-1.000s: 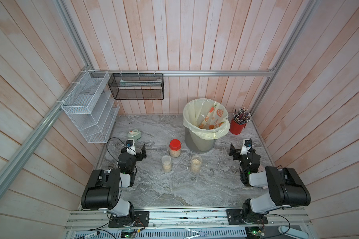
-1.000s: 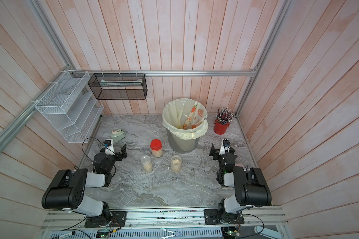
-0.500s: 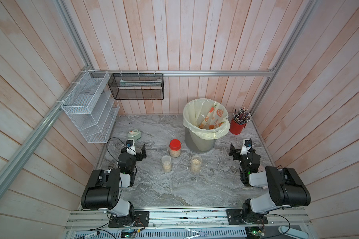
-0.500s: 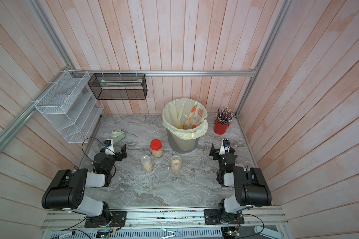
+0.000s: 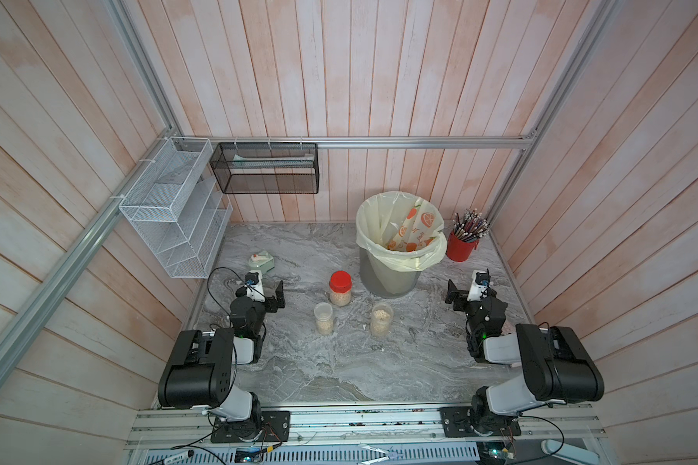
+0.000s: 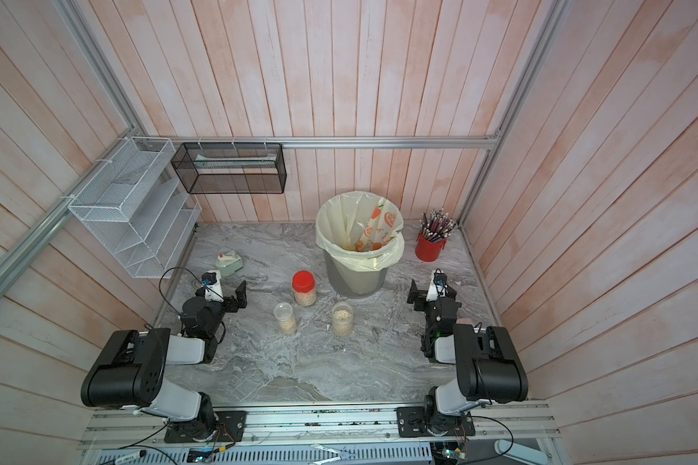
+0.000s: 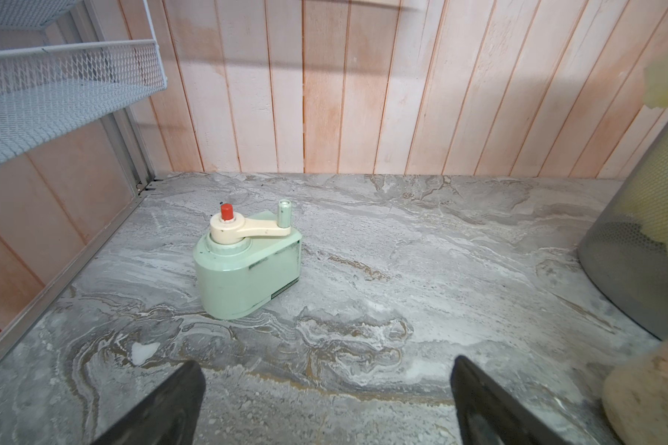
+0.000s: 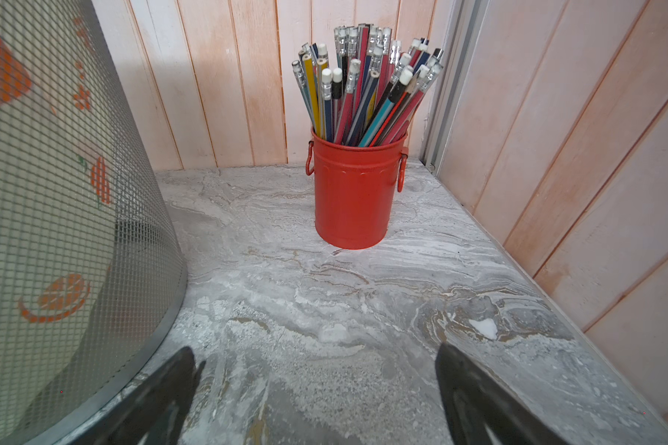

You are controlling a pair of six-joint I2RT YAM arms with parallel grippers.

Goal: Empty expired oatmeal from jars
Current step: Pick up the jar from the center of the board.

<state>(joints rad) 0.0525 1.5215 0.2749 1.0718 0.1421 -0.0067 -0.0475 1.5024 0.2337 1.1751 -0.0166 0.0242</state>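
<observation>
Three small clear jars of tan oatmeal stand upright mid-table in both top views: a red-lidded jar (image 5: 340, 288) (image 6: 304, 288), a clear-lidded jar (image 5: 323, 318) (image 6: 285, 318) and a third jar (image 5: 381, 319) (image 6: 342, 319). My left gripper (image 5: 274, 298) (image 7: 326, 385) rests low at the table's left side, open and empty, well apart from the jars. Blurred oatmeal (image 7: 648, 393) of one jar shows at the edge of the left wrist view. My right gripper (image 5: 455, 298) (image 8: 317, 377) sits low at the right side, open, with only bare table between its fingers.
A grey mesh bin (image 5: 387, 277) (image 8: 55, 231) with a yellowish bag and an orange-printed wrapper stands behind the jars. A red pencil cup (image 5: 460, 247) (image 8: 353, 200) is at the back right, a green crank sharpener (image 5: 261, 261) (image 7: 247, 269) at the back left. Wire racks (image 5: 174, 217) hang on the walls.
</observation>
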